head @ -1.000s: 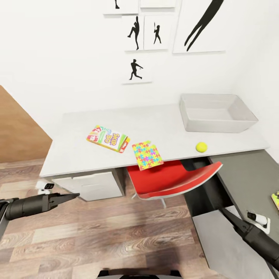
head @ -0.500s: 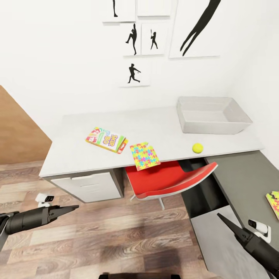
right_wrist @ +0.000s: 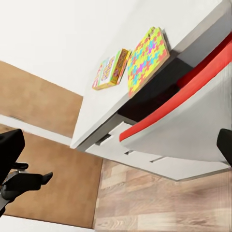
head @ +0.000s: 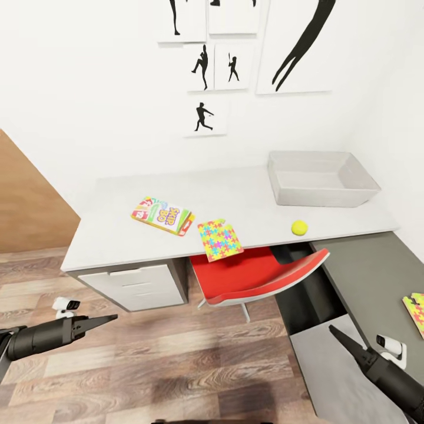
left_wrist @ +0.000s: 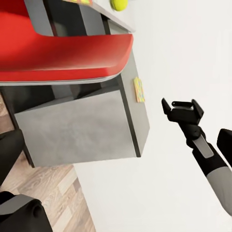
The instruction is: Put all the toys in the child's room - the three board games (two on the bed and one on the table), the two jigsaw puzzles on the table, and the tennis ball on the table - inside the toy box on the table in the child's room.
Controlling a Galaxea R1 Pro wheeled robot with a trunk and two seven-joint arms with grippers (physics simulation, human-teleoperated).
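Counter (head: 112, 235): a pale grey top along the white wall, spanning the middle of the head view, with white drawers under its left end.
Desk (head: 377, 277): a dark grey surface at 4 o'clock in the head view, just beside the counter's right end.
Chair (head: 259, 277): a red seat tucked under the counter's front edge, near the centre.
Toy box (head: 321, 176): a grey open tray on the counter at 2 o'clock, nothing visible inside it.
Board game (head: 162, 214): a Skip-Bo box lying flat on the counter, left of centre; the right wrist view shows it (right_wrist: 112, 68) just beside the puzzle.
Jigsaw puzzle (head: 219, 239): a bright multicoloured box at the counter's front edge, overhanging it above the chair, near the board game's right end.
Second puzzle (head: 416, 306): a similar colourful box on the desk at the right border, partly cut off.
Tennis ball (head: 300, 227): yellow-green, on the counter in front of the toy box, apart from it.
Left tool (head: 100, 321): low at 8 o'clock over the wooden floor, well apart from the counter, fingers wide apart, holding nothing.
Right tool (head: 337, 333): low at 5 o'clock beside the desk; seen from the left wrist (left_wrist: 182, 107) its fingers stand apart, empty.
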